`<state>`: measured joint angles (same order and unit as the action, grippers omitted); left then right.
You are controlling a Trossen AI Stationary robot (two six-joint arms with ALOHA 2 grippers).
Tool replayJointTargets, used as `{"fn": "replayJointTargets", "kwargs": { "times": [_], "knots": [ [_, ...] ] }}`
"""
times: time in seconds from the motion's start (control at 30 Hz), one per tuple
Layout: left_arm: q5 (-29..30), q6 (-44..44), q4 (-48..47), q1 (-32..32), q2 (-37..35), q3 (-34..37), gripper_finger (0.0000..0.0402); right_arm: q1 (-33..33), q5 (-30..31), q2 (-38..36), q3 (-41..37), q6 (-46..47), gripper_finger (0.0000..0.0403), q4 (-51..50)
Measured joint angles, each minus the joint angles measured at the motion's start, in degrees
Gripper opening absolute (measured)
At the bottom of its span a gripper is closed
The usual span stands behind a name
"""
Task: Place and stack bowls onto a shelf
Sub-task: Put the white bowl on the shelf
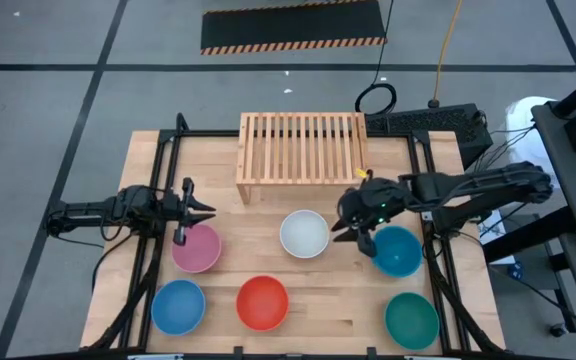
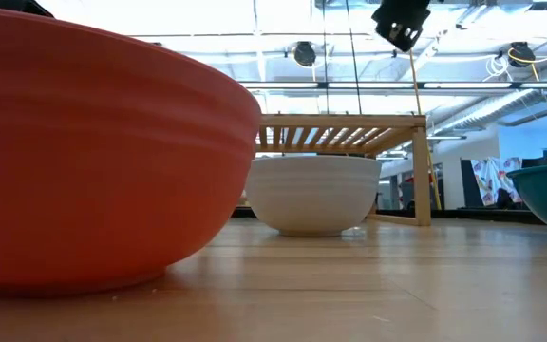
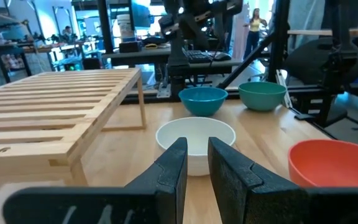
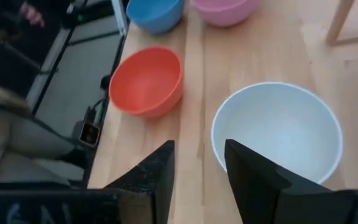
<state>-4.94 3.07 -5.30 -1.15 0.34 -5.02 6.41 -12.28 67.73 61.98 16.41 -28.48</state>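
The shelf (image 1: 302, 148) stands at the far edge of the table (image 1: 338, 300), its slatted top bare. All six bowls sit on the tabletop on the near side of it.

The white bowl (image 1: 304, 234) lies nearest the shelf, just in front of its middle. The pink bowl (image 1: 197, 249) sits off toward the shelf's left end and the teal-blue bowl (image 1: 398, 251) toward its right end. Farther from the shelf, in a second row, are the blue bowl (image 1: 178, 306), the red bowl (image 1: 263, 302) and the green bowl (image 1: 411, 319).

The left gripper (image 1: 182, 213) hangs over the far rim of the pink bowl, fingers set narrow with a slim gap, holding nothing. The right gripper (image 1: 353, 228) hovers between the white and teal-blue bowls, fingers spread moderately, empty.
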Motion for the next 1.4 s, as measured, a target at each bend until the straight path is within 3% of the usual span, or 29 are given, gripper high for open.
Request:
{"fn": "replayJointTargets", "kwargs": {
  "times": [0.73,1.4],
  "knots": [
    [-0.2,-0.4,-0.1,0.0,0.0,0.0,0.0072,3.8,1.9,17.1,0.0,-18.7,0.013,2.2],
    [-0.2,-0.4,-0.5,0.0,0.0,0.0,0.0072,2.6,4.8,21.7,-0.1,-27.9,0.013,4.3]
  ]
}}
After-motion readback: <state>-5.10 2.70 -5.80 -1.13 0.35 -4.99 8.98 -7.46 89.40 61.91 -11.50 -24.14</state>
